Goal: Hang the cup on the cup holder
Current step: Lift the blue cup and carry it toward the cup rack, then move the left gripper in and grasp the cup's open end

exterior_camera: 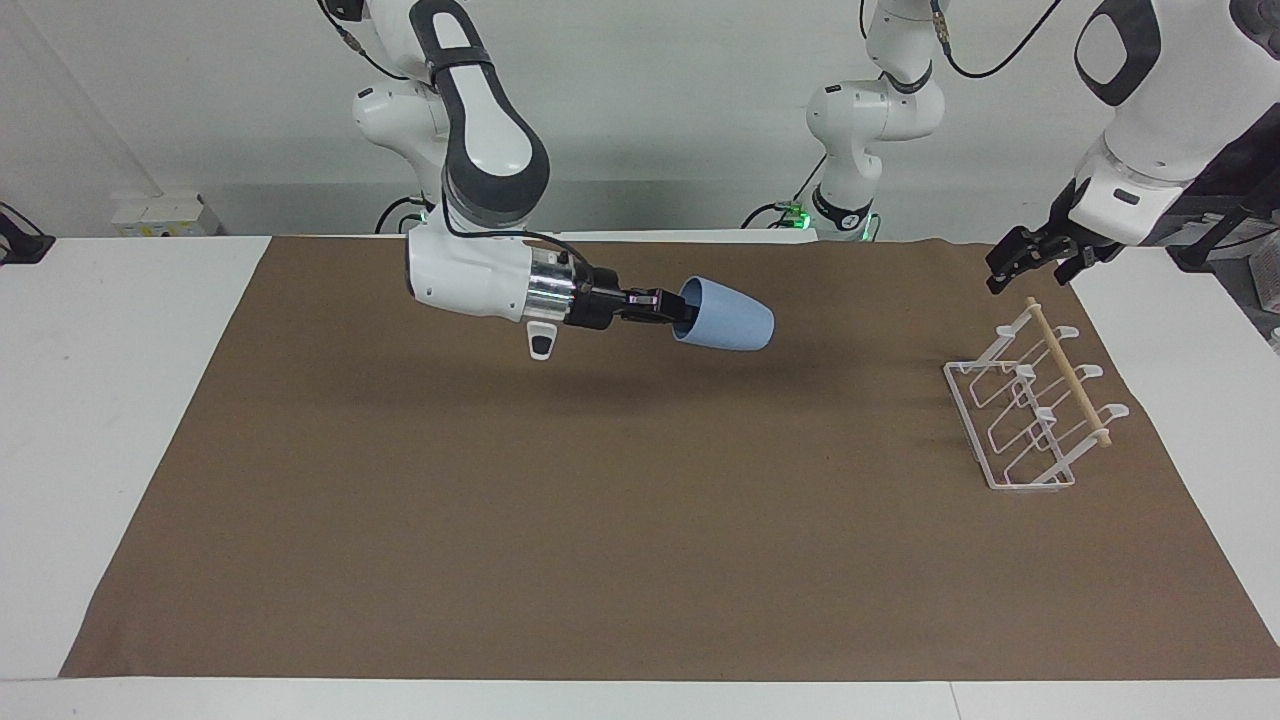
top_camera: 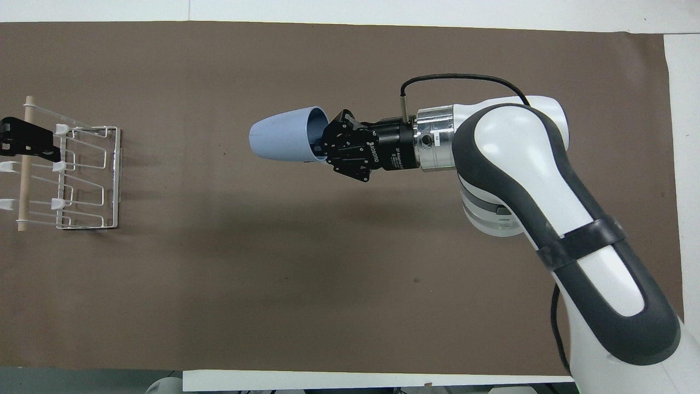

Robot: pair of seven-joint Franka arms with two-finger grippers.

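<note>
In the facing view, your right hand (exterior_camera: pixel 668 309) is clamped on the rim of the light-blue cup (exterior_camera: pixel 726 317), carrying it sideways in the air over the middle of the tabletop (exterior_camera: pixel 600 520). The wire cup holder (exterior_camera: pixel 1030 410) stands well apart, at the left arm's end. Your left hand (exterior_camera: pixel 1030 262) hovers above its dowel (exterior_camera: pixel 1068 372); it is open and empty.

In the overhead view, the cup (top_camera: pixel 281 141) points base-first toward the holder (top_camera: pixel 71 175). The pick-up is done; carrying across and hanging remain.
</note>
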